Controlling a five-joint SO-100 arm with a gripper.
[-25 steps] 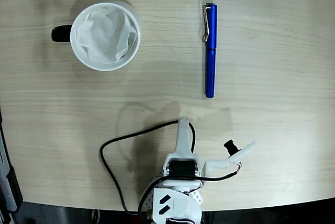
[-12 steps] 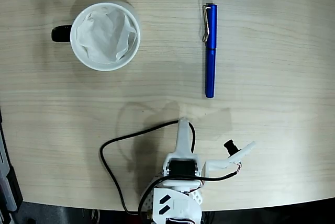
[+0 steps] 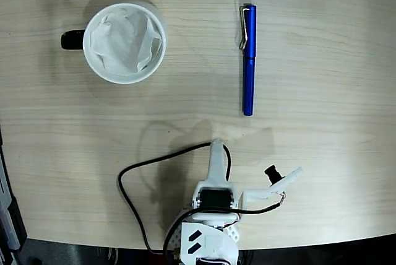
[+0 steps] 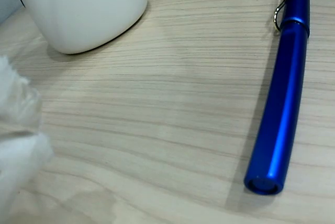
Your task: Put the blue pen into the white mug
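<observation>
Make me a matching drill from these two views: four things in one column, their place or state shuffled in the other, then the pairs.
1. blue pen
2. white mug
3. black cable
4. gripper

A. lined with crumpled white material
B. loops beside the arm's base
C. lies flat, clip end toward the far table edge
D. near the bottom edge, apart from pen and mug

Pairs: 1-C, 2-A, 3-B, 4-D

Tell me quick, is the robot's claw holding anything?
Claw: holding nothing, and fully shut. The glossy deep-blue pen lies untouched on the wooden table.
</observation>
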